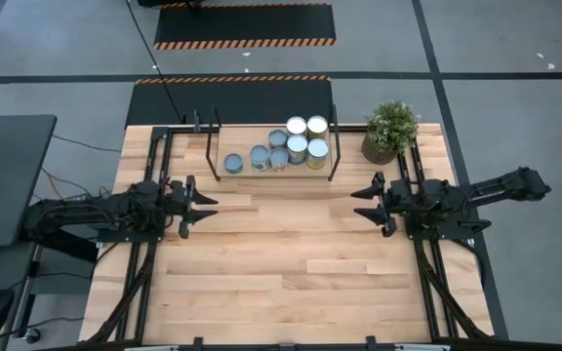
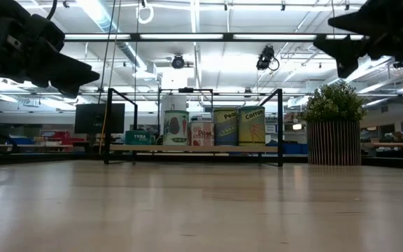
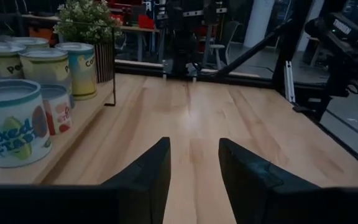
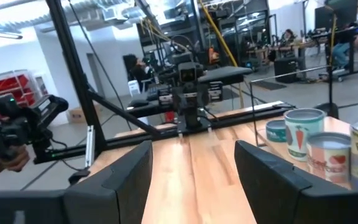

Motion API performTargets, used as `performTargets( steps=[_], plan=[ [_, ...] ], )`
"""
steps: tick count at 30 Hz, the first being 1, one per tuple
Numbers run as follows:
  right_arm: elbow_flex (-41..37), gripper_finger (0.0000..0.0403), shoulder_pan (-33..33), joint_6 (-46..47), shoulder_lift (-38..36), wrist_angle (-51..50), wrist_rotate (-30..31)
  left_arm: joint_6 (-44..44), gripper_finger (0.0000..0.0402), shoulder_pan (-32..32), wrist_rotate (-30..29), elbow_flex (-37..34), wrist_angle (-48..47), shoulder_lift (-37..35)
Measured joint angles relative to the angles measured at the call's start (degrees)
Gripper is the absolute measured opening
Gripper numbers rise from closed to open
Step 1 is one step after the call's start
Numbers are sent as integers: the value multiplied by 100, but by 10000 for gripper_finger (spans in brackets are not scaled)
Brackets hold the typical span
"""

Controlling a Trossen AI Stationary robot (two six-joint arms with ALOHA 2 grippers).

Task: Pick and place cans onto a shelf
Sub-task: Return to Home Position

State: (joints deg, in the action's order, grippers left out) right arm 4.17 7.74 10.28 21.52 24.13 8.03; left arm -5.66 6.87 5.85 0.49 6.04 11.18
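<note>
Seven or so cans (image 1: 298, 146), smooth labelled metal cylinders with pale round tops, stand clustered on the light-wood shelf (image 1: 242, 138); the overhead count is uncertain. The left gripper (image 1: 206, 207) and right gripper (image 1: 361, 200) hover over the table (image 1: 291, 283), fingers spread, empty. Each arm should retract level, clear of the black posts (image 1: 336, 146).

In the high view you find the shelf (image 1: 237, 141) at upper centre of the desk (image 1: 281, 283), with the cans (image 1: 286, 146) on it. The plant (image 1: 390, 129) is just right. The left hand (image 1: 206, 209) sits mid-left and the right hand (image 1: 357, 203) mid-right.
</note>
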Motion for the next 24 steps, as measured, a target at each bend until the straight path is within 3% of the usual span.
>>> performTargets(
  steps=[6,12,16,21,24],
  plan=[
    [-379,234,-221,55,2,404,17,342,141,0,45,0,-11,2],
    [-381,234,-473,221,2,385,62,873,140,3,-824,-2,295,2],
    [-381,234,-668,323,2,460,492,1099,123,2,-910,-2,912,0],
    [-381,234,-787,395,4,458,1314,1232,85,2,-855,-3,920,2],
    [-381,234,-797,375,20,456,1491,1159,58,2,-599,-4,909,3]
  ],
)
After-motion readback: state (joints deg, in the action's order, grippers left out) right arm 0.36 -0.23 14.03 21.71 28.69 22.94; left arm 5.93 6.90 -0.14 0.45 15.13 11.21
